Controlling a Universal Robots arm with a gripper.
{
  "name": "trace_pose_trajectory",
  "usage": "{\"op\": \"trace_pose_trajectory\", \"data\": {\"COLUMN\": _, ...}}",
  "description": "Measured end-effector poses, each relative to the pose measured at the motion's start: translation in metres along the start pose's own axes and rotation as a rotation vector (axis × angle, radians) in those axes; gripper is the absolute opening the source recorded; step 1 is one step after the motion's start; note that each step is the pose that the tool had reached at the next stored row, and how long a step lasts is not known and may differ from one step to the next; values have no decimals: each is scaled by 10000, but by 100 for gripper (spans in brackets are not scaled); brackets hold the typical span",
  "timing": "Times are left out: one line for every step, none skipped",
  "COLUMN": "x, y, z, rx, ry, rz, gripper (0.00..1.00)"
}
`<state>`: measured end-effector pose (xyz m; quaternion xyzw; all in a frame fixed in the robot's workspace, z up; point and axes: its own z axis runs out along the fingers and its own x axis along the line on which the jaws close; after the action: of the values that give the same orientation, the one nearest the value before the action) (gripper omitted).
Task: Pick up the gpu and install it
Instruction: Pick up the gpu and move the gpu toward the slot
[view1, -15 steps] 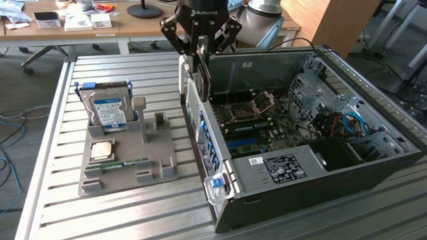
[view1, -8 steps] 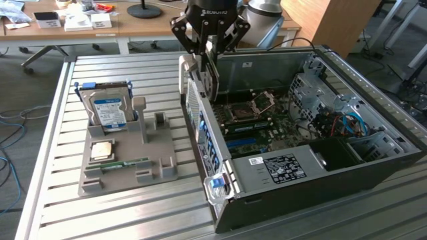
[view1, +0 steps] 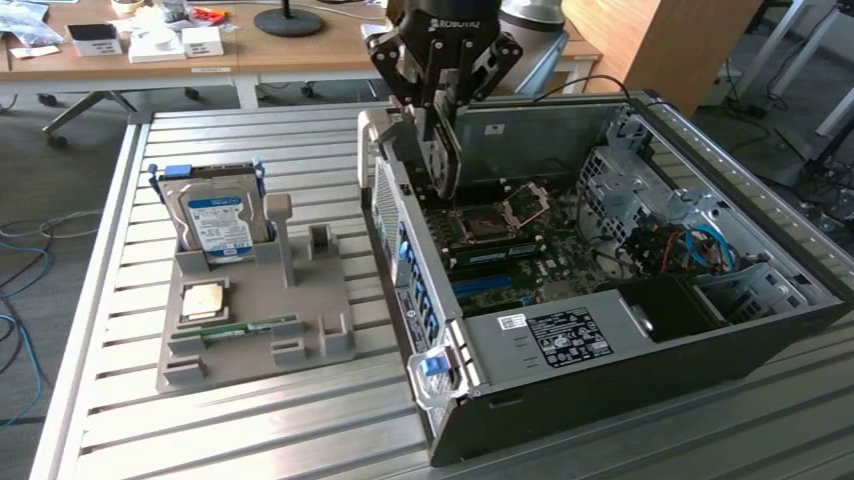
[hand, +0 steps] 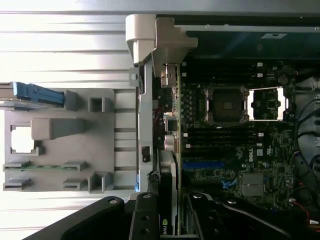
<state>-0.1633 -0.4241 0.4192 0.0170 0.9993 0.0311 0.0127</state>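
The gpu (view1: 438, 160), a thin dark card, hangs upright on its edge from my gripper (view1: 438, 105), which is shut on its top edge. It is held over the open computer case (view1: 694, 330), close along the case's wall on the exterior view's left, above the motherboard (view1: 521, 250). In the wrist view the gpu (hand: 166, 175) shows edge-on between my gripper's (hand: 169, 202) black fingers (hand: 145, 215). It runs alongside the case's rear panel, beside the blue slot (hand: 202, 164) on the board.
A grey parts holder (view1: 287, 290) stands on the slatted table at the exterior view's left, carrying a blue-labelled hard drive (view1: 220, 220), a processor (view1: 203, 300) and a green RAM stick (view1: 247, 328). Cables (view1: 681, 245) and drive cages fill the case's far side. A desk stands behind.
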Motion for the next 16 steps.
{"op": "trace_pose_trajectory", "data": {"x": -32, "y": 2, "z": 1, "rx": -3, "ry": 0, "rz": -1, "gripper": 27}}
{"op": "trace_pose_trajectory", "data": {"x": -62, "y": 5, "z": 2, "rx": -4, "ry": 0, "rz": -1, "gripper": 27}}
{"op": "trace_pose_trajectory", "data": {"x": -92, "y": 7, "z": 3, "rx": -5, "ry": 0, "rz": -1, "gripper": 27}}
{"op": "trace_pose_trajectory", "data": {"x": -121, "y": 9, "z": 4, "rx": -6, "ry": 0, "rz": -1, "gripper": 27}}
{"op": "trace_pose_trajectory", "data": {"x": -149, "y": 11, "z": 5, "rx": -7, "ry": 0, "rz": 0, "gripper": 27}}
{"op": "trace_pose_trajectory", "data": {"x": -177, "y": 13, "z": 6, "rx": -8, "ry": 0, "rz": 0, "gripper": 27}}
{"op": "trace_pose_trajectory", "data": {"x": -208, "y": 15, "z": 7, "rx": -9, "ry": 0, "rz": 0, "gripper": 27}}
{"op": "trace_pose_trajectory", "data": {"x": -235, "y": 17, "z": 7, "rx": -9, "ry": 0, "rz": 0, "gripper": 27}}
{"op": "trace_pose_trajectory", "data": {"x": -264, "y": 19, "z": 8, "rx": -10, "ry": 0, "rz": 0, "gripper": 27}}
{"op": "trace_pose_trajectory", "data": {"x": -293, "y": 20, "z": 9, "rx": -11, "ry": 0, "rz": -1, "gripper": 27}}
{"op": "trace_pose_trajectory", "data": {"x": -321, "y": 22, "z": 10, "rx": -11, "ry": 0, "rz": 0, "gripper": 27}}
{"op": "trace_pose_trajectory", "data": {"x": -349, "y": 23, "z": 10, "rx": -11, "ry": 0, "rz": 0, "gripper": 27}}
{"op": "trace_pose_trajectory", "data": {"x": -380, "y": 25, "z": 11, "rx": -12, "ry": 1, "rz": 0, "gripper": 27}}
{"op": "trace_pose_trajectory", "data": {"x": -408, "y": 26, "z": 12, "rx": -12, "ry": 0, "rz": -1, "gripper": 27}}
{"op": "trace_pose_trajectory", "data": {"x": -436, "y": 27, "z": 13, "rx": -13, "ry": 1, "rz": -1, "gripper": 27}}
{"op": "trace_pose_trajectory", "data": {"x": -464, "y": 28, "z": 14, "rx": -13, "ry": 0, "rz": -1, "gripper": 27}}
